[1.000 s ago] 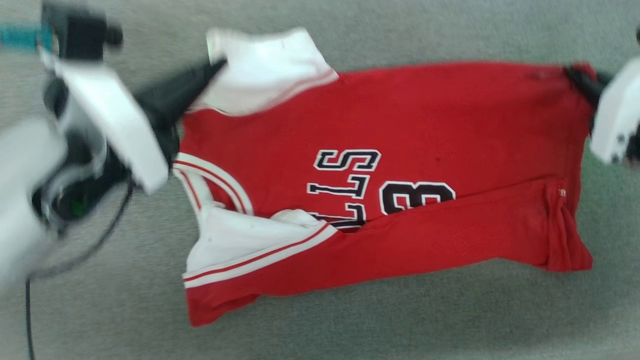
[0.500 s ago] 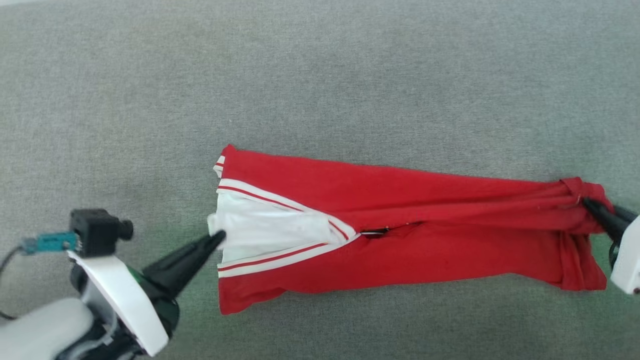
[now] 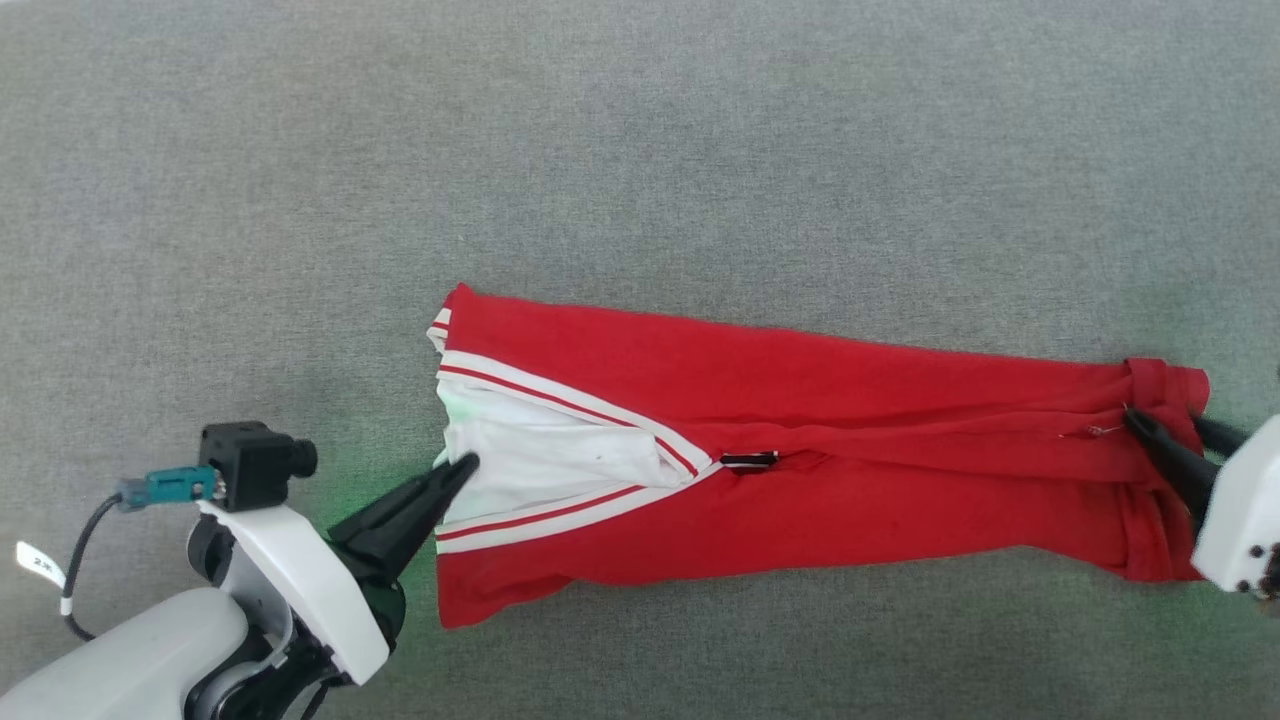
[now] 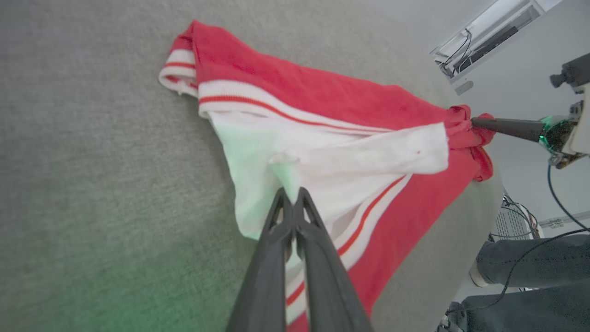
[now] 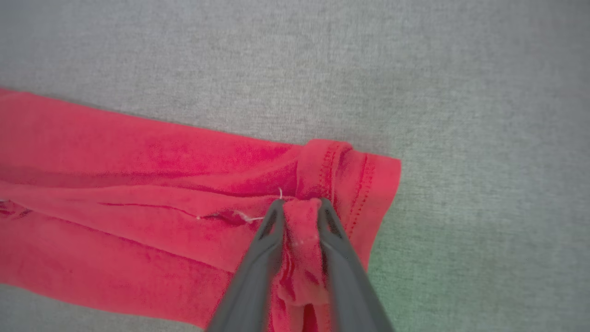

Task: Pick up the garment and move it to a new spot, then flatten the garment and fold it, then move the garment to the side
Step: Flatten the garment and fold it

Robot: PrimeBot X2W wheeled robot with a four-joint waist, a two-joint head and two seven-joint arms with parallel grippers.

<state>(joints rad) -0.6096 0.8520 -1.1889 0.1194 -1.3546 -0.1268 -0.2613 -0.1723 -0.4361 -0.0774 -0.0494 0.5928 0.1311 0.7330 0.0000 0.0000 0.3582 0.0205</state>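
Head camera looks straight down; wrist cameras sit close at opposite ends of the garment [image 3: 850, 400].

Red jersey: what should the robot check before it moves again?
1. Grip of the left hand on the white lining of the garment: ok, fingers shut on it.
2. Grip of the right hand on the red hem: cannot tell; fingers slightly parted around a bunch.
3. The garment rests on the grey surface: ok.
4. The garment lies flat: not ok, rumpled and bunched at the hem.
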